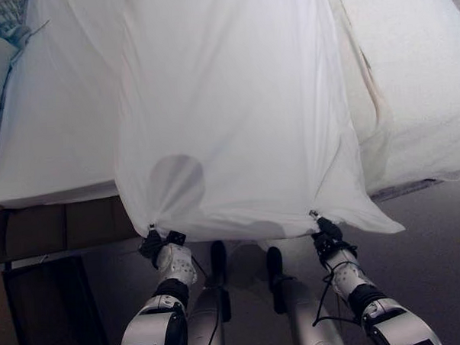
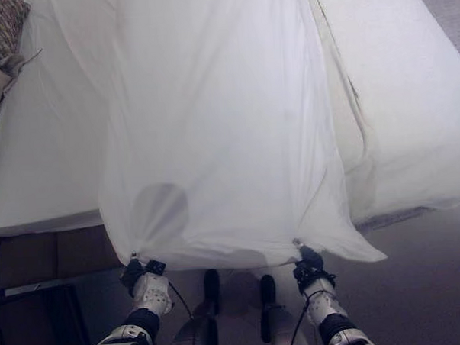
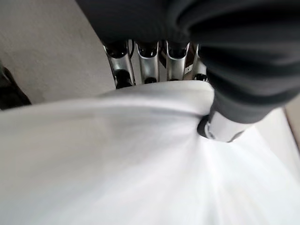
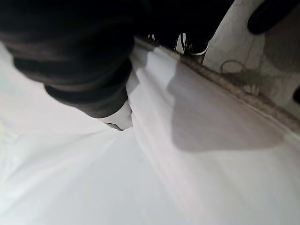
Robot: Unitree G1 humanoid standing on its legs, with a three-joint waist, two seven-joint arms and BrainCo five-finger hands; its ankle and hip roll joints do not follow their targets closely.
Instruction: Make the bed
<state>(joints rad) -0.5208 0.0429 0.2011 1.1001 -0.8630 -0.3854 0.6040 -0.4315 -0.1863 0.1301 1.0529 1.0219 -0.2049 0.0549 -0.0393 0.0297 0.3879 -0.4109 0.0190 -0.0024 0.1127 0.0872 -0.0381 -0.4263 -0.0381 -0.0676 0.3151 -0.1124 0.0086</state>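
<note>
A thin white sheet [image 1: 235, 111] hangs stretched in the air over the bed [image 1: 53, 150], its near edge held taut between my two hands. My left hand [image 1: 153, 243] is shut on the sheet's near left corner, just past the mattress's front edge. In the left wrist view the fingers [image 3: 145, 65] and thumb [image 3: 220, 126] pinch the white cloth [image 3: 140, 159]. My right hand [image 1: 326, 231] is shut on the near edge, well in from the right corner; its thumb [image 4: 117, 119] presses into the sheet [image 4: 164, 178]. A loose flap of sheet [image 1: 369, 212] droops to the right of that hand.
The white mattress [image 2: 39, 165] lies to the left, with a white quilted cover [image 1: 417, 80] on the right. A patterned cushion [image 2: 2, 26] sits at the far left corner. Grey carpet [image 1: 439, 247] spreads at right; the brown bed base [image 1: 49, 230] shows below the mattress.
</note>
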